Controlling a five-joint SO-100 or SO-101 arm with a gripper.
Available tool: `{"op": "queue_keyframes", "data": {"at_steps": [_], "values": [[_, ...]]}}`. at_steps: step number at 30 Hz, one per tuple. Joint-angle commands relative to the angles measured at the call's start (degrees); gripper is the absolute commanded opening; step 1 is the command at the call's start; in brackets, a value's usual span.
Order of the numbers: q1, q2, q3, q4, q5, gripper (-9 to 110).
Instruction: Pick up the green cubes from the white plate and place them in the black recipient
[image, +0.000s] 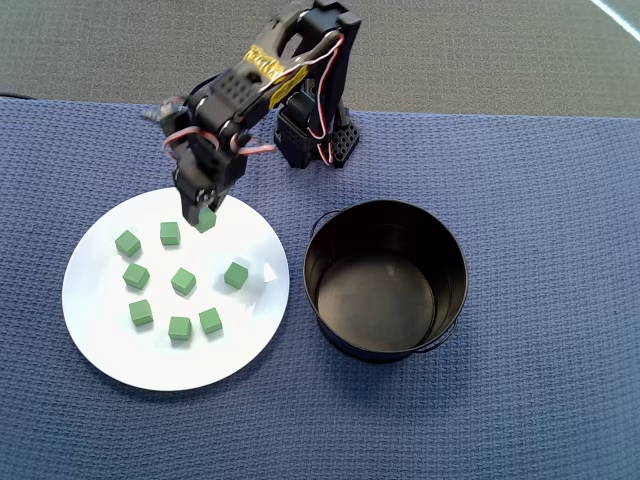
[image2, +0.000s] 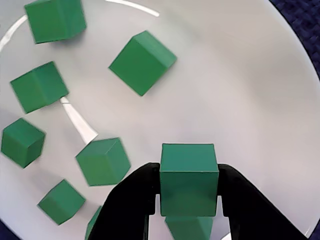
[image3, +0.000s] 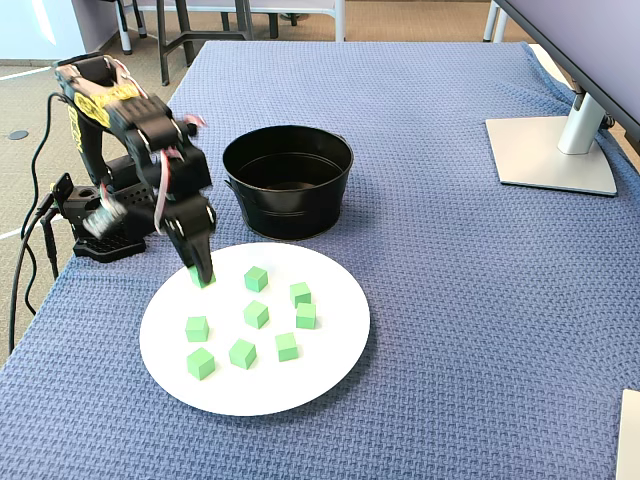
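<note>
Claw closed on one green cube, black fingers pressing its left and right faces in the wrist view, cube sitting squarely between them. Overhead view puts the held cube over the upper part of the white plate, near the rim closest to the arm base; whether it still touches the plate is not clear. Fixed view shows the claw pointing down at the plate's back-left area, cube at its tip. Eight more green cubes lie loose on the plate, spread apart, none touching. Black recipient stands on the blue woven cloth over the desk, just right of the plate in the overhead view, inside looks empty. Monitor stand at far right of the fixed view.
</note>
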Motion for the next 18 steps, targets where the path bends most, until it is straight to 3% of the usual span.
{"op": "queue_keyframes", "data": {"at_steps": [1, 10, 18], "values": [[-1.5, 11.1, -5.7, 6.1, 3.0, 0], [-26.3, 22.1, -14.0, 14.4, 11.3, 0], [-49.7, 6.3, -20.3, 9.9, 16.5, 0]]}}
